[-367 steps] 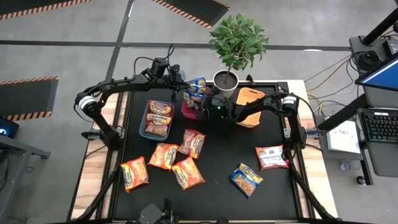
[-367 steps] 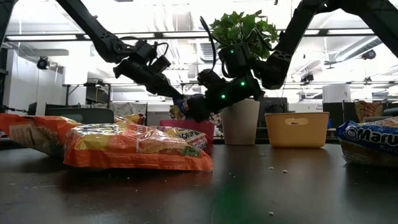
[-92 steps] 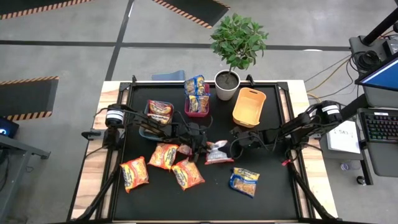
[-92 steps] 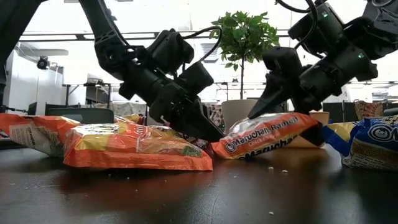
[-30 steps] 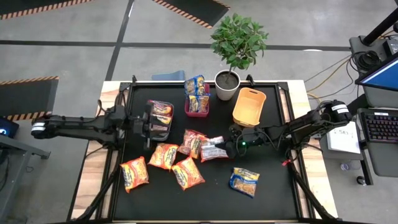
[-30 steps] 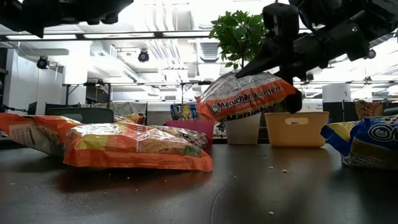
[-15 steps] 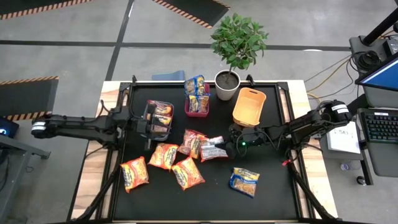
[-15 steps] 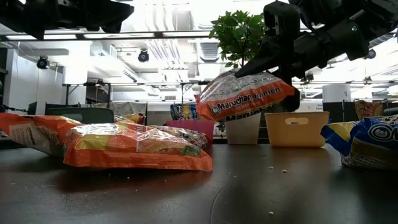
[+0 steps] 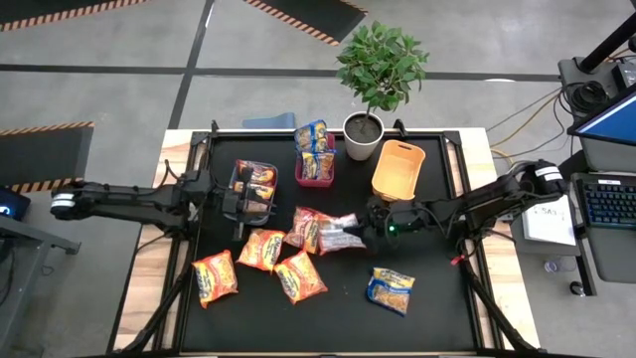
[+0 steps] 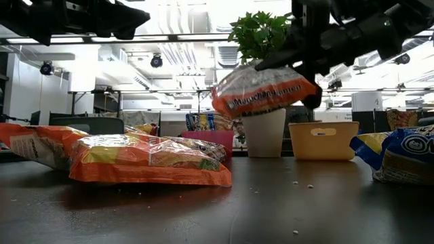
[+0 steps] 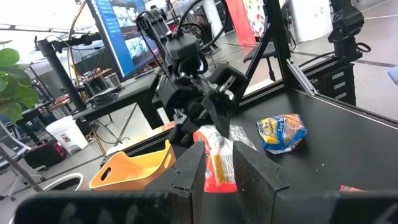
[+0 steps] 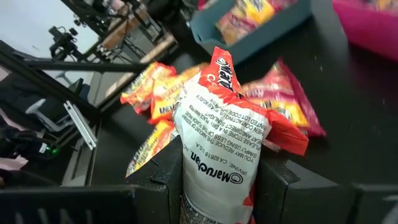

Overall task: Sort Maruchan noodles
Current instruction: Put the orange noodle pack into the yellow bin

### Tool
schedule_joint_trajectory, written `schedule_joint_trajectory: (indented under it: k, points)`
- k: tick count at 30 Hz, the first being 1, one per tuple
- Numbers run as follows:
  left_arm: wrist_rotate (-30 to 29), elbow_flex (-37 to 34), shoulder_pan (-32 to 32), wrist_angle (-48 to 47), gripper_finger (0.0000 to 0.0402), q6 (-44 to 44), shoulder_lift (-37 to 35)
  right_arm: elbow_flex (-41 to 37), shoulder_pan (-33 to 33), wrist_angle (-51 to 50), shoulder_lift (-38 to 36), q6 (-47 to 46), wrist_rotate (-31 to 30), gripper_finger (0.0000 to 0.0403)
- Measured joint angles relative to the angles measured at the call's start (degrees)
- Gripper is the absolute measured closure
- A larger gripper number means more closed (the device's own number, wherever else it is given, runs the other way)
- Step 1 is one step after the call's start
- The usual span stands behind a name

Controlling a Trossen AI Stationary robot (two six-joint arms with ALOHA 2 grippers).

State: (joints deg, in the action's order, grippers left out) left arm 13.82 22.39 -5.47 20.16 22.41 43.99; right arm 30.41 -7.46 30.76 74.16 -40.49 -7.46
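Holding a red-and-white crinkly plastic Maruchan ramen packet [image 9: 341, 237] clear of the black table [image 9: 447, 298], the right gripper [image 9: 370, 232] is clamped on its end, mid-table. Left gripper [image 9: 237, 200]: over the teal plastic bin [image 9: 238, 191]; fingers' state cannot be told.

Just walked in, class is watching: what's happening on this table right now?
Two robot arms are sorting ramen packets into bins. The right end effector holds a red packet lifted clear of the table, mid-table. The left end effector hovers at the teal bin, which holds orange packets. Several orange packets and a blue one lie unsorted. The orange bin looks empty; the red bin holds blue packets.
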Motion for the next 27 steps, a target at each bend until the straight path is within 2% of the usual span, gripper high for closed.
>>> schedule_joint_trajectory:
  k: [17, 23, 27]
  points:
    - [-0.01, 0.00, -0.04, -0.20, 0.0336, -0.04, 0.05, 2.00, 0.00, -0.41, -0.66, 4.58, -1.04, 0.0280]
    - [-4.62, 0.02, -0.04, -0.13, 0.0336, -2.72, 1.48, 3.93, 0.00, -0.19, -0.77, 12.01, -2.23, 0.0280]
    - [-4.96, 0.02, -0.04, 0.95, 0.0336, -3.60, 3.45, 4.81, 0.00, 0.08, -0.80, 17.54, -3.10, 0.0280]
